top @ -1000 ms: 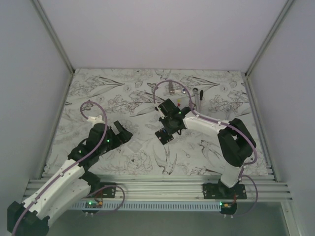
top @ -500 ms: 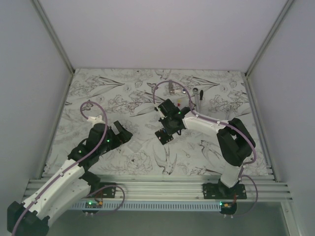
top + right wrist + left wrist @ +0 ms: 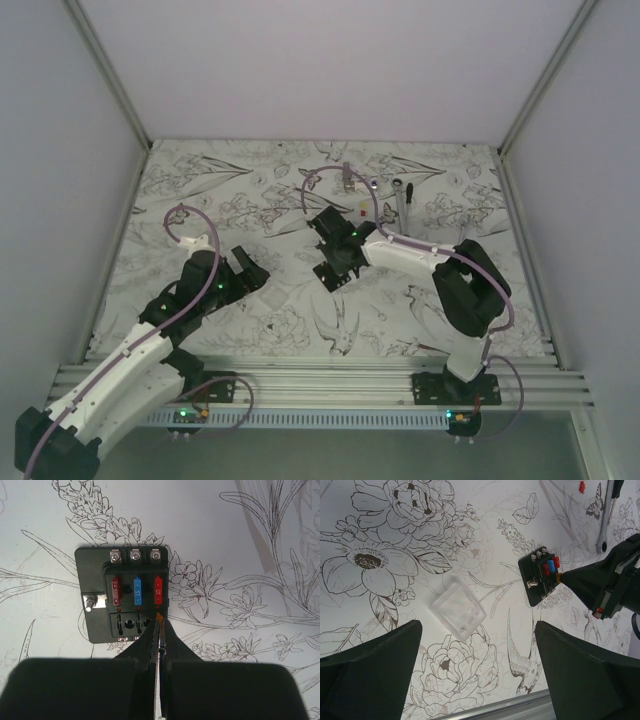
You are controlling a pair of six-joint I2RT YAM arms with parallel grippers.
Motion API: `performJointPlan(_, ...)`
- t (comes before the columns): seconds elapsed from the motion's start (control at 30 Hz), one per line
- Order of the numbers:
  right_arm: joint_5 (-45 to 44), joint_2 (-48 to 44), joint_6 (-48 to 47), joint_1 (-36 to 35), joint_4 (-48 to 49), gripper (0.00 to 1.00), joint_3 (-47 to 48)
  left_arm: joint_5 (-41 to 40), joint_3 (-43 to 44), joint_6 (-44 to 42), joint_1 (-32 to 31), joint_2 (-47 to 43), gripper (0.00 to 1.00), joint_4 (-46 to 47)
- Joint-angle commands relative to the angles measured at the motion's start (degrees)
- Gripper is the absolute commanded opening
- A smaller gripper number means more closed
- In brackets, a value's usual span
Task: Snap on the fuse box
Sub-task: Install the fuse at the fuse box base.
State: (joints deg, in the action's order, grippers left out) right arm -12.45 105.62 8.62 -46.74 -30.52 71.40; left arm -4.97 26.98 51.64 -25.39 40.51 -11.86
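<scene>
Right gripper (image 3: 159, 626) fully closed, tips touching an orange fuse (image 3: 159, 616) at the fuse box (image 3: 125, 600), mid-table. Left gripper (image 3: 250, 268) wide open, empty, left of centre.

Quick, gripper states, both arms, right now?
Left gripper: open, empty.
Right gripper: shut on a small orange fuse at the fuse box.

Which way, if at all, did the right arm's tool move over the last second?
Yes. The right tool has shifted slightly to the left in the top view, away from the ratchet wrench, which has stayed put.
</scene>
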Motion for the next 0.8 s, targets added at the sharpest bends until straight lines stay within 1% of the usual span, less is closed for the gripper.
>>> performJointPlan(0.0, -0.4, 5.6, 2.2, -0.3, -1.9, 0.00, -5.5, 0.2, 0.3, 0.0, 0.5, 0.2, 1.00, -0.3)
performJointPlan(0.13, 0.0, 5.1, 3.0, 1.1, -0.8, 0.00, -9.2, 0.4, 0.2, 0.0, 0.5, 0.0, 1.00, -0.3)
performJointPlan(0.43, 8.2, 4.6, 3.7, 2.8, -0.4, 0.00, -12.9, 0.5, -0.1, 0.0, 0.5, -0.5, 1.00, -0.3)
performJointPlan(0.53, 8.6, 5.9, 3.4, 2.9, -1.6, 0.00, -11.1, 0.5, -0.2, 0.2, 0.5, -0.6, 1.00, -0.3)
performJointPlan(0.77, 6.1, 10.3, 2.4, 2.8, -4.8, 0.00, -3.8, 0.6, -0.3, 0.4, 0.5, -0.9, 1.00, -0.3)
